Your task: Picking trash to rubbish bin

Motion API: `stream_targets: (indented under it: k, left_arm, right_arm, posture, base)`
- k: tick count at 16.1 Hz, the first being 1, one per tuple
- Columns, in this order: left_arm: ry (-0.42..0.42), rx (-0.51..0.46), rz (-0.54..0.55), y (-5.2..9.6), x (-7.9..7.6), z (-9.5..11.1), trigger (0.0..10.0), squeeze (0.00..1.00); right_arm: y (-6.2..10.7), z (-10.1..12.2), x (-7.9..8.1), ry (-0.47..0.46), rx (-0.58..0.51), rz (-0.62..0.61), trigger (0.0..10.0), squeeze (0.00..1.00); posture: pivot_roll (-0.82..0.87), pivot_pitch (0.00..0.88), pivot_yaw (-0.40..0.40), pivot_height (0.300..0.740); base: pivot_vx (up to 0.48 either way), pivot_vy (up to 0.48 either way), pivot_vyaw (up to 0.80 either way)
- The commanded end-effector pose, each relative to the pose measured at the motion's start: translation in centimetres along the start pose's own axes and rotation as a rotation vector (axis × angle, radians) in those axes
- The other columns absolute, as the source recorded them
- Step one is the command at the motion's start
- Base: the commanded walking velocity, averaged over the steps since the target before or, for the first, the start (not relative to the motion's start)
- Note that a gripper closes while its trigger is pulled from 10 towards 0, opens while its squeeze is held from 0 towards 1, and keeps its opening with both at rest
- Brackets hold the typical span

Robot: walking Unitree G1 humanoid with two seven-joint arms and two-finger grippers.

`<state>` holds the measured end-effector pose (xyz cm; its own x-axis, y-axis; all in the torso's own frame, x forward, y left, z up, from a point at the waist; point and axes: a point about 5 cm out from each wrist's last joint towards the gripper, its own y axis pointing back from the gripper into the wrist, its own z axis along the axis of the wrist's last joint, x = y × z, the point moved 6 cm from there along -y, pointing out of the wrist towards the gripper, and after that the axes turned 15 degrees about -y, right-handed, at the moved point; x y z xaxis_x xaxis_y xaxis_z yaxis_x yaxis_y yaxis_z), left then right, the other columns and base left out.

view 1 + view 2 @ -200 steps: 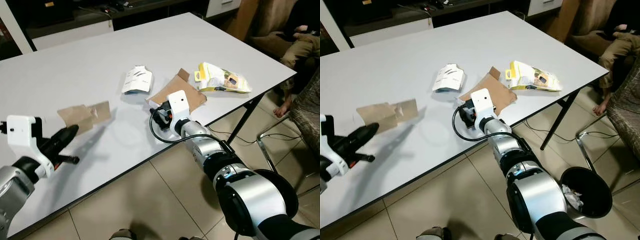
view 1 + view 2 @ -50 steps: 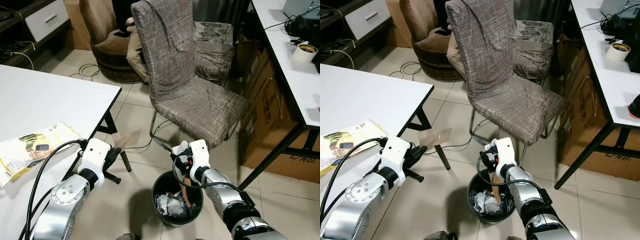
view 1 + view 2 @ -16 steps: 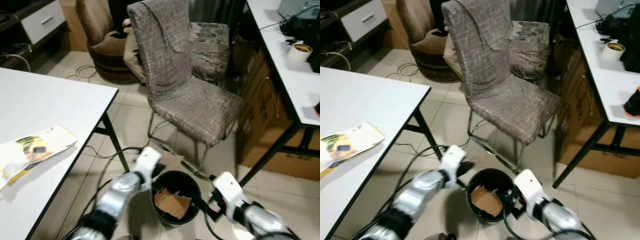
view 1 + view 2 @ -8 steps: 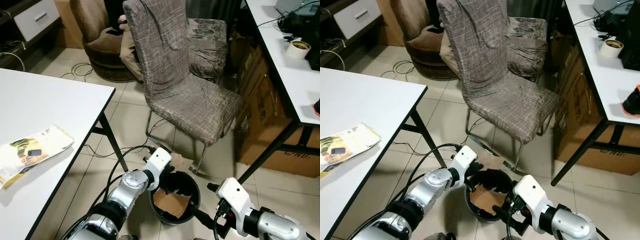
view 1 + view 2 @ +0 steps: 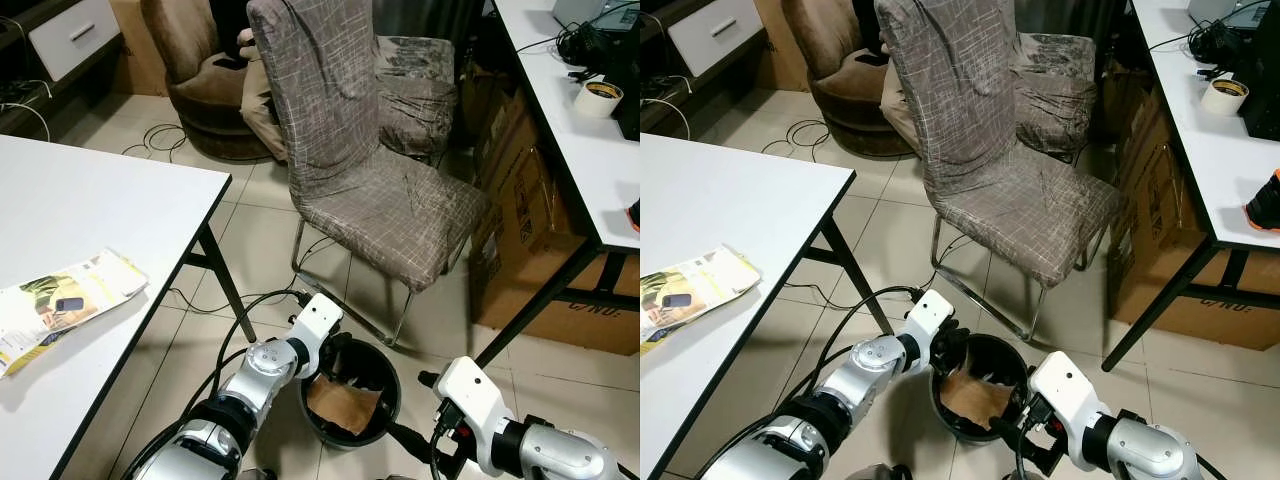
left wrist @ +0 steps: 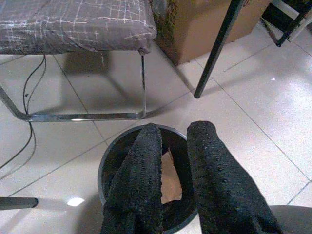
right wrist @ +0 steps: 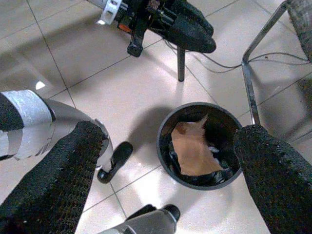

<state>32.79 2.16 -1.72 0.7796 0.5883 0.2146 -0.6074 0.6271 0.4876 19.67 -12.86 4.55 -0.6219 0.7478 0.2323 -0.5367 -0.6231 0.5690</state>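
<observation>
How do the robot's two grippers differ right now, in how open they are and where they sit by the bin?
The left gripper has its fingers close together with a narrow gap, while the right gripper is spread wide open. The left gripper sits at the rim of the black bin on the robot's left side; the right gripper hangs beside the bin on the right, lower in the head views. Both are empty, and both wrist views look at the brown cardboard lying in the bin.

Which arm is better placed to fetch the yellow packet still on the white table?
Probably the left: its tool hovers at the bin rim on the side of the yellow packet, while the right tool sits beyond the bin.
</observation>
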Motion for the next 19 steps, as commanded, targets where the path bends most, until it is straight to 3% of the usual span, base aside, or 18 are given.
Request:
stream_targets:
  k: [1, 3, 4, 5, 7, 8, 10, 15, 19]
  left_arm:
    - [0.012, -0.018, -0.006, -0.1, 0.1, 0.4, 10.0, 1.0]
    - [0.019, -0.026, -0.008, -0.1, 0.1, 0.5, 10.0, 1.0]
    - [0.037, -0.042, 0.013, 0.1, 0.6, 0.6, 10.0, 0.7]
    - [0.088, -0.083, 0.047, 0.7, 1.6, 0.8, 10.0, 0.0]
    - [0.129, -0.155, 0.147, 2.3, 4.0, 1.0, 10.0, 0.0]
    - [0.1, -0.191, 0.233, 4.5, 5.9, 1.1, 10.0, 0.0]
    - [0.073, -0.254, 0.331, 9.1, 7.6, 2.0, 10.0, 0.0]
    - [0.035, -0.251, 0.47, 14.0, 9.8, 3.8, 10.0, 0.0]
    - [0.073, -0.255, 0.518, 15.3, 10.5, 5.3, 10.0, 0.0]
  right_arm:
    - [0.0, -0.1, 0.4, -0.001, 0.009, 0.017, 10.0, 0.0]
    - [-0.1, -0.1, 0.4, 0.001, 0.011, 0.016, 10.0, 0.0]
    - [-0.1, -0.1, 0.2, 0.004, 0.007, 0.003, 10.0, 0.0]
    - [-0.3, -0.1, -0.5, 0.0, -0.001, -0.045, 10.0, 0.0]
    - [-0.2, 0.5, -3.1, -0.004, -0.051, -0.223, 10.0, 0.0]
    - [0.4, 1.9, -5.5, -0.065, -0.16, -0.386, 10.0, 0.0]
    - [2.1, 5.7, -8.0, -0.163, -0.373, -0.568, 10.0, 0.0]
    - [1.1, 9.0, -7.3, -0.167, -0.522, -0.576, 10.0, 0.0]
    - [-0.1, 10.5, -6.3, -0.183, -0.573, -0.548, 10.0, 0.0]
  posture:
    - [-0.19, 0.109, 0.047, 0.74]
    - [-0.19, 0.103, 0.046, 0.74]
    - [-0.19, 0.098, 0.047, 0.74]
    - [-0.18, 0.09, 0.048, 0.74]
    - [-0.16, 0.077, 0.05, 0.74]
    - [-0.15, 0.067, 0.047, 0.74]
    - [-0.1, 0.04, 0.038, 0.74]
    - [-0.06, 0.009, 0.037, 0.74]
    - [-0.06, 0.0, 0.045, 0.74]
  base:
    - [0.0, 0.0, 0.0]
    - [0.0, 0.0, 0.0]
    - [0.0, 0.0, 0.0]
    - [0.0, 0.0, 0.0]
    - [0.0, 0.0, 0.0]
    - [0.0, 0.0, 0.0]
    - [0.0, 0.0, 0.0]
    - [0.0, 0.0, 0.0]
    - [0.0, 0.0, 0.0]
